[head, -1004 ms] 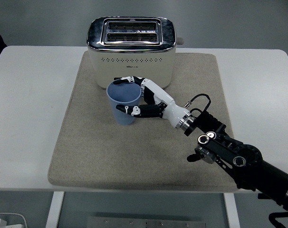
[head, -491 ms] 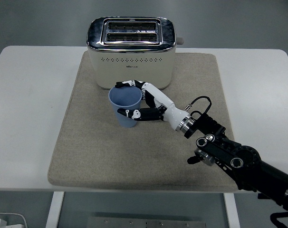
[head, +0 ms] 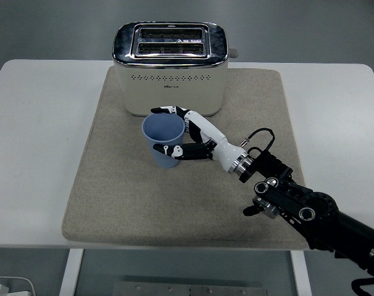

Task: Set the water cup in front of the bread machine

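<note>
A blue water cup [head: 164, 140] stands upright on the beige mat [head: 113, 185], just in front of the cream and chrome bread machine [head: 170, 66]. My right hand [head: 188, 133] comes in from the lower right and wraps the cup's right side. Its thumb lies across the cup's front and its fingers [head: 165, 111] curl behind the rim. The cup's base looks to be down on the mat. My left arm is out of view.
The mat covers the middle of the white table [head: 39, 123]. My black right forearm [head: 304, 206] crosses the mat's lower right corner. Bare mat lies left of and in front of the cup.
My right hand has shifted the cup slightly right and toward the table's near edge, staying wrapped around it. The forearm has come down a little too.
</note>
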